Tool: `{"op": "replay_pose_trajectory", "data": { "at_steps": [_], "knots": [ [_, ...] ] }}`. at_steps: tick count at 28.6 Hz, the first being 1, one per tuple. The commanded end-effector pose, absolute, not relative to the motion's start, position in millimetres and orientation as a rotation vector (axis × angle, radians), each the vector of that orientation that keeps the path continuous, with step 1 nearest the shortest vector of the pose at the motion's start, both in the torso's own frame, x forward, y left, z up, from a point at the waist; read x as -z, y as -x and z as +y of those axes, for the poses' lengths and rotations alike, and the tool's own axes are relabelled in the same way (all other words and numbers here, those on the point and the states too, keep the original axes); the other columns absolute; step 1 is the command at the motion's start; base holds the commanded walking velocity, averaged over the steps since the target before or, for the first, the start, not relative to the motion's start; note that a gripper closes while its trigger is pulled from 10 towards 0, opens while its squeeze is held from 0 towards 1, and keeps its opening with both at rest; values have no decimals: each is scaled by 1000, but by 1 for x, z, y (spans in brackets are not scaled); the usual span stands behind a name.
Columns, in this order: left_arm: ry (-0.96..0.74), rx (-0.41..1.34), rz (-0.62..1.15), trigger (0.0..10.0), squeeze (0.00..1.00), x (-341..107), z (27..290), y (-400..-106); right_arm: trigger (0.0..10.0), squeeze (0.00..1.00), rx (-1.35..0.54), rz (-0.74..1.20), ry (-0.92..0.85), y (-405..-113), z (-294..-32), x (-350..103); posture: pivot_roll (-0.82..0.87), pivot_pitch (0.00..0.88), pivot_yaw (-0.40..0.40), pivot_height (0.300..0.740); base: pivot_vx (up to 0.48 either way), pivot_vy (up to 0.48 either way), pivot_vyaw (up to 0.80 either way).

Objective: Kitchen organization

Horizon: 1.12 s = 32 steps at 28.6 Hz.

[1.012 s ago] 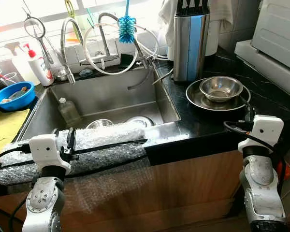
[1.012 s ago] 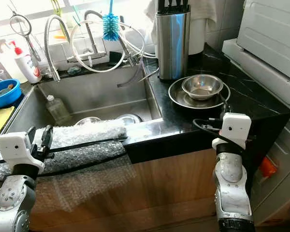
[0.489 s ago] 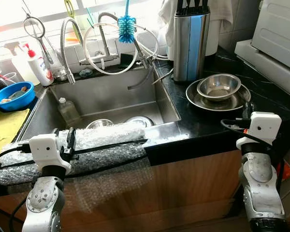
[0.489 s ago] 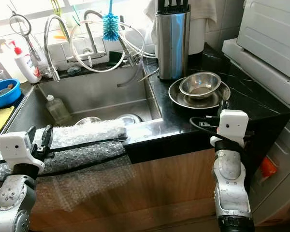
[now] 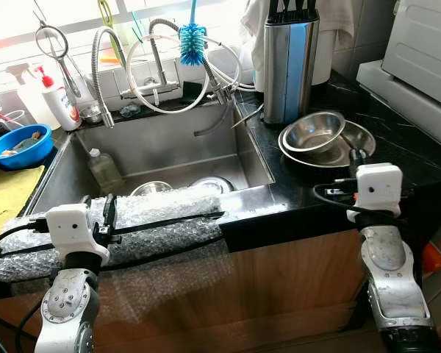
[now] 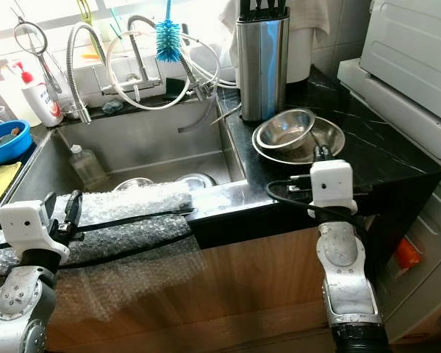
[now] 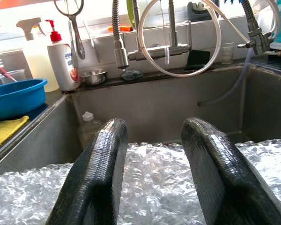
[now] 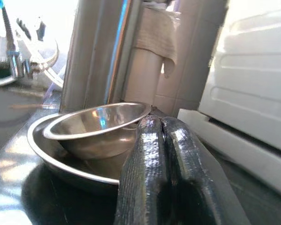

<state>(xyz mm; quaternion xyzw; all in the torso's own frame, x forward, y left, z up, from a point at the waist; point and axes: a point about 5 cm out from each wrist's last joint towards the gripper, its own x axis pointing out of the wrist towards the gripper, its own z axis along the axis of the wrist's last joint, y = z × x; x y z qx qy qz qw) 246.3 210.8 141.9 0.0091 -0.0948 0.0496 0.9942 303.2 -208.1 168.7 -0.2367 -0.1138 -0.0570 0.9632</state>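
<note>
right gripper [image 8: 163, 129], fingers pressed together, i log at the rim of the steel plate [image 5: 356, 137] on the black counter [image 5: 309, 187]. one plate, one steel bowl [image 5: 313, 132] tilted inside it. knife block [image 5: 289, 59] stands just behind. left gripper [image 7: 154, 159], fingers spread, hovers above bubble wrap [image 5: 154, 220] at the sink [image 5: 169, 147] edge. two more bowls [image 5: 182, 187] lie in the sink.

Both eye views look forward and down from the robot's head onto the sink [image 5: 162, 158] and the black worktop [image 5: 397, 147], sharing nearly all of it. The left wrist view looks low across the bubble wrap [image 7: 159, 187] toward the tap [image 7: 171, 44]. The right wrist view sits close at worktop level, facing the steel bowl [image 8: 98, 124]
</note>
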Motion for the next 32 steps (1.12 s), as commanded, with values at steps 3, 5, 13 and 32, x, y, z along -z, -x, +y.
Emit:
{"op": "replay_pose_trajectory", "data": {
  "at_steps": [3,5,13,32],
  "knots": [
    [-23,-96,-163,10000,0,-138,212,-248,10000,0,88,-226,548,-303,-203,-173,-107,0,141,740,0,0,0],
    [-22,-94,-161,10000,0,-138,212,-248,10000,0,87,-211,605,-302,-207,-172,-109,0,141,740,0,0,0],
    [-16,-84,-156,10000,0,-137,210,-248,10000,0,59,-212,761,-298,-209,-178,-113,0,144,740,0,0,0],
    [1,-57,-145,10000,0,-134,206,-250,10000,0,199,-197,879,-297,-222,-190,-112,0,146,740,0,0,0]
  ]
}}
